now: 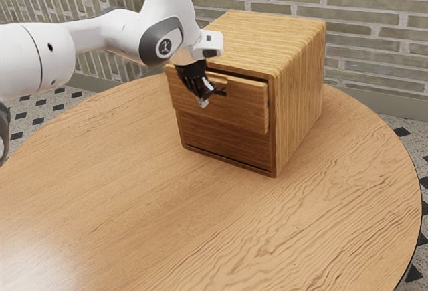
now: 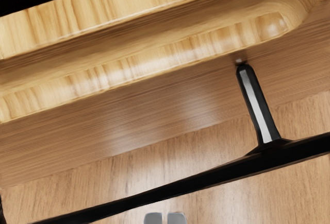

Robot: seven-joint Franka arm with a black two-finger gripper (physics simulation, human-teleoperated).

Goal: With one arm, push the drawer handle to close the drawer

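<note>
Round, grained table wood (image 1: 114,190) supports a boxy cabinet (image 1: 301,90).

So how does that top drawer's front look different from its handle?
The drawer front is light brown, grained wood; the handle is black with a smooth look. The drawer front is a broad panel, while the handle is a thin bar, held off that panel by a slim post. They share a direction: the handle runs about parallel to the drawer front's top edge.

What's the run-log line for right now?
upper drawer: partly open | gripper: shut, by black handle | handle contact: unclear | closing: unfinished | next: probably push inward
</note>
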